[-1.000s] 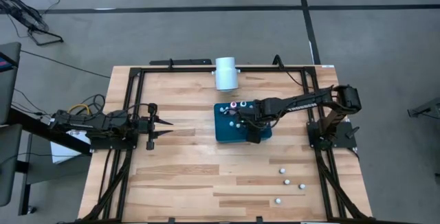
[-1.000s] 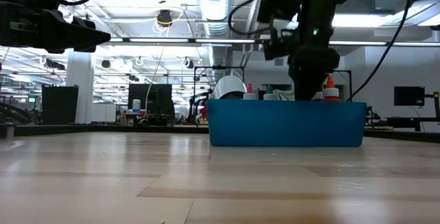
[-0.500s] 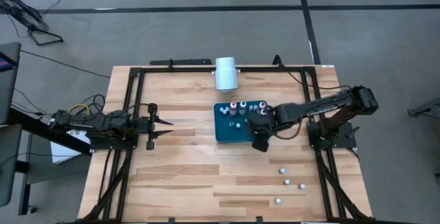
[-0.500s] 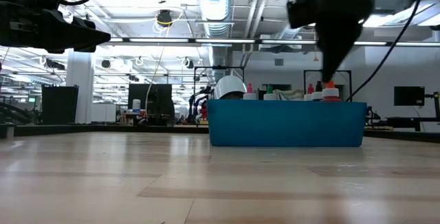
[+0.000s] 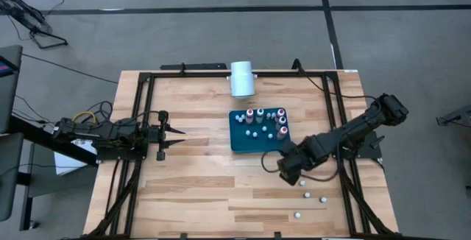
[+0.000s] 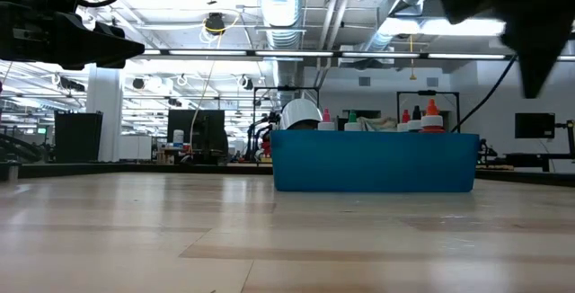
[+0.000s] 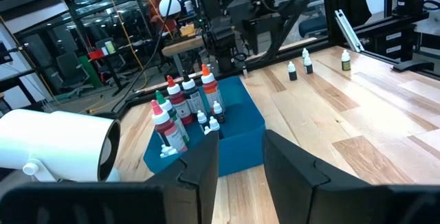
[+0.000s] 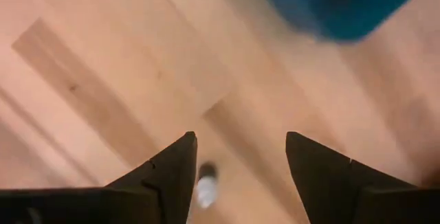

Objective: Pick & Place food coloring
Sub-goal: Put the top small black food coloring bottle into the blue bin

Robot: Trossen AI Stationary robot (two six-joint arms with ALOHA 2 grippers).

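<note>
The food coloring bottles are tiny, with white caps. Several stand upright in the dark teal tray point(image 5: 237, 138), for instance a red one point(image 5: 249, 115). Several more stand loose on the table's near right part point(image 5: 306, 194); the left wrist view shows them far off point(image 7: 306, 62). My right gripper point(image 5: 288, 170) hangs open above the table between the tray and the loose bottles, touching nothing. Its wrist view shows the open fingers point(image 8: 237, 141) with one white-capped bottle point(image 8: 205, 187) on the wood below. My left gripper point(image 5: 174, 135) waits open over the table's left part.
A large white cylinder point(image 5: 241, 78) lies on its side at the far edge, just behind the tray. Black frame rails point(image 5: 338, 122) run along the table's sides. Bare wood lies between the left gripper and the tray and along the near edge.
My right gripper has left its place over the tray and swung toward the table's near right, coming close to the loose bottles. In the low view it has passed out past the tray's right end. The left arm has kept still.
</note>
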